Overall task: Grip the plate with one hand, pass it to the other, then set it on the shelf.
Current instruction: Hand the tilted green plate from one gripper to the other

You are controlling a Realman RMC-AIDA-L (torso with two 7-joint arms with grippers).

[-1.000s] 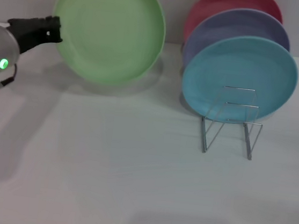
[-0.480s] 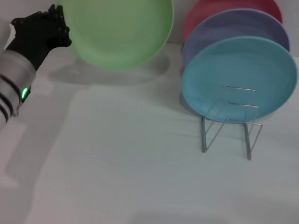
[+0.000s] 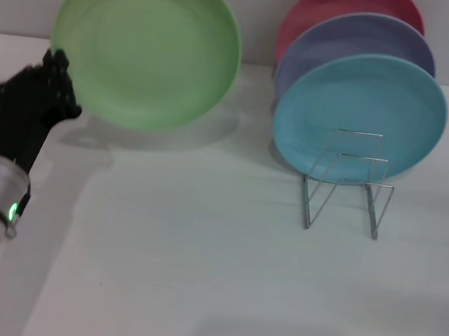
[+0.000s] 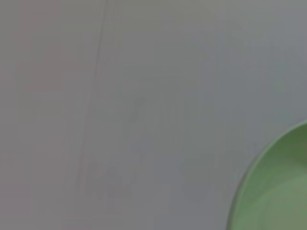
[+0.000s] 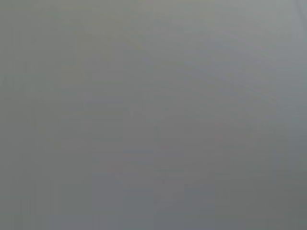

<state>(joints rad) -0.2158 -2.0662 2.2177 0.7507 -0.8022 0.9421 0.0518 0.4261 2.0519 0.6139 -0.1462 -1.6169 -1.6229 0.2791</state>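
Observation:
The light green plate hangs tilted above the back left of the table, its hollow face toward me and its shadow on the table below. My left gripper is shut on the plate's lower left rim, with the silver arm and its green light reaching up from the lower left. The left wrist view shows only an arc of the green plate against the grey wall. The wire shelf stands at the right of the table. My right gripper is out of view, and the right wrist view shows plain grey.
A light blue plate leans upright in the back of the shelf, with a purple plate and a red plate stacked behind it against the wall. White table spreads across the front.
The left arm has swung so that it now reaches up from the lower left. The green plate has moved left and slightly down with the gripper.

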